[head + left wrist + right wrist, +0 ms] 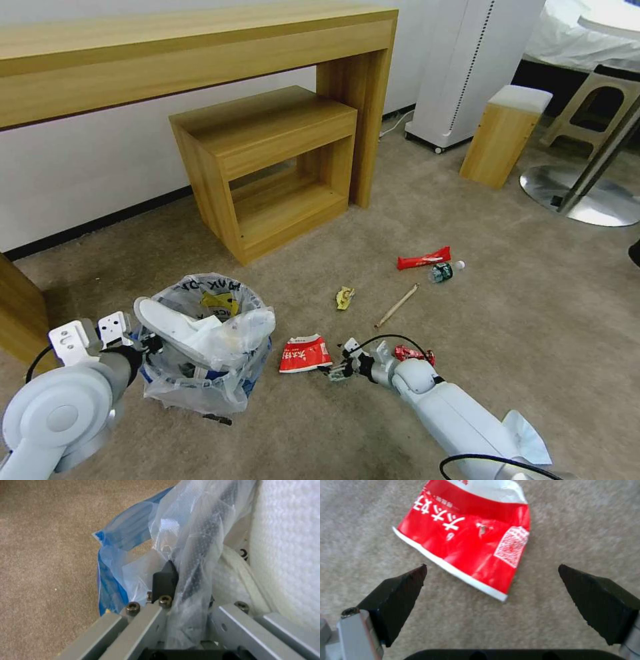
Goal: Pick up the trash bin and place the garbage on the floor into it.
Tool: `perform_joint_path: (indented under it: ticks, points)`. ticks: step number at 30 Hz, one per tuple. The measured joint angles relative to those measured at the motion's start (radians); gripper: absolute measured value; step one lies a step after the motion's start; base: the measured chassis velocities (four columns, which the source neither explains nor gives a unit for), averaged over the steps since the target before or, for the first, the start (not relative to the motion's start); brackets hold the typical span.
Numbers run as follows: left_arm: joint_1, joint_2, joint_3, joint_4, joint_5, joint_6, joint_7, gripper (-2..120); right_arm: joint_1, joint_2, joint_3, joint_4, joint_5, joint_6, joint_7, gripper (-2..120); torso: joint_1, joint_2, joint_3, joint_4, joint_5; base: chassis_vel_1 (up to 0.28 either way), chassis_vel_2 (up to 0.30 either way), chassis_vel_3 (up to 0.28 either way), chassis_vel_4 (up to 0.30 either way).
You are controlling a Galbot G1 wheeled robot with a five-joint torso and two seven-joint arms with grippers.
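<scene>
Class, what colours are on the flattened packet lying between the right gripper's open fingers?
The packet is red with white lettering and white edges, clearest in the right wrist view.

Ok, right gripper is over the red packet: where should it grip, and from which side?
The packet lies flat and crumpled on the floor. Come in at a slant from the right with the open right gripper and pinch its near corner with the white edge, probably the easiest part to catch.

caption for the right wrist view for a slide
Open right gripper poised over a flattened red-white packet on the beige carpet.
</scene>
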State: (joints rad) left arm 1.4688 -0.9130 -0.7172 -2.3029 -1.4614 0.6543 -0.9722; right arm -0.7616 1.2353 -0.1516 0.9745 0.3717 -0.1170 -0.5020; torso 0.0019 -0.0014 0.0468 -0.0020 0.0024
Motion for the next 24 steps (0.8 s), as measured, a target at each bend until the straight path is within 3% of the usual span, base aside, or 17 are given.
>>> perform_joint_path:
  ticks: [12,24]
  points:
    - [0.012,0.0,-0.021,-0.008,0.001,0.0,0.0,0,0.049,0.025,-0.021,0.002,-0.003,-0.124,0.005,100,0.0,0.0,0.0,0.0002,-0.0001,0.0,0.0,0.0,0.0]
    - [0.001,-0.003,-0.012,0.004,0.001,0.0,0.005,0,0.087,0.027,-0.038,-0.003,-0.002,-0.13,0.052,100,0.0,0.0,0.0,0.0002,-0.0001,0.0,0.0,0.0,0.0]
